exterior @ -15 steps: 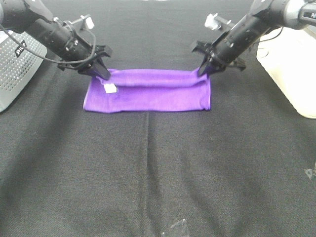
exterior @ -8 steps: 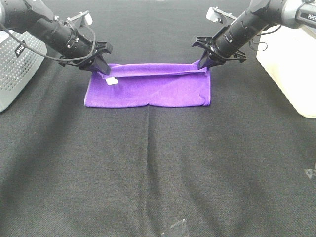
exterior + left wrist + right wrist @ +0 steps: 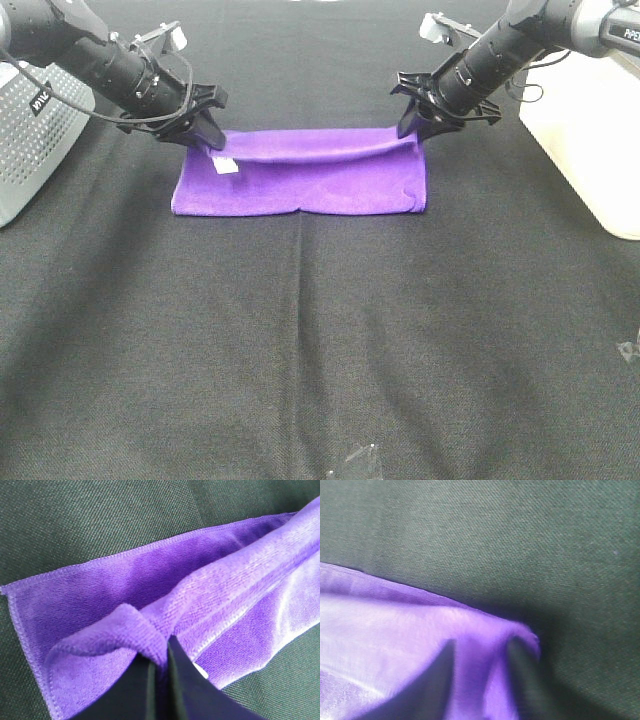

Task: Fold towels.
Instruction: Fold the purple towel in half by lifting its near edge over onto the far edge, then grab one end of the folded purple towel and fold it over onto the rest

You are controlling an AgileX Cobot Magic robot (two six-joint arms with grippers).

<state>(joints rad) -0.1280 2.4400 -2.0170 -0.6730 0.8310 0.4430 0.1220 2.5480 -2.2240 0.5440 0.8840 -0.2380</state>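
Towel (image 3: 300, 182) lies folded on surface (image 3: 300, 350), long axis left-right, 1 far corner at each arm. Right end effector (image 3: 416, 128) released, cloth slack between. Left end effector (image 3: 212, 140) nearly closed at bunched fold; grip unclear.

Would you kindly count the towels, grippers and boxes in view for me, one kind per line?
Towel: 1
Grippers, left and right: 2
Boxes, grey and white: 2
Total: 5
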